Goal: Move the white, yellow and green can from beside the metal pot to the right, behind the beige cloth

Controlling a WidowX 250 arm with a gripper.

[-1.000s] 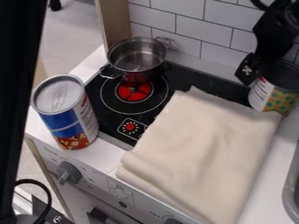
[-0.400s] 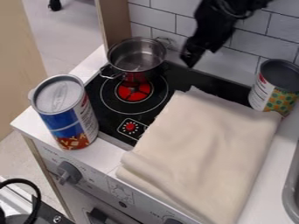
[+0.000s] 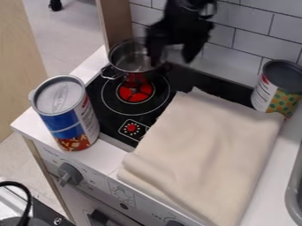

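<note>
1. Gripper: the gripper [image 3: 171, 62] hangs at the upper centre of the frame, in front of the tiled wall [image 3: 247, 26]. Its two fingers stand apart, with nothing seen between them; found open and empty.
2. Pot: the metal pot [image 3: 131, 59] sits upright at the back left of the black stove top [image 3: 109, 121], at the upper left of the frame.
3. Relation: the pot lies directly to the left of the gripper, and slightly lower in the frame. The gripper's left-hand finger, as pictured, overlaps the pot's right rim; contact or clearance cannot be determined.
4. Alignment: the fingers are spread roughly across the frame. The pot is round, so has no long body axis; its visible handle [image 3: 110, 74] points to the lower left, away from the gripper.
5. Surroundings: the red burner mark [image 3: 135, 92] lies just below the pot. A folded cream cloth [image 3: 206, 154] covers the stove top's right part. A blue canister [image 3: 66, 115] stands on the counter [image 3: 24, 122] at left, a can [image 3: 279, 90] at right.
</note>
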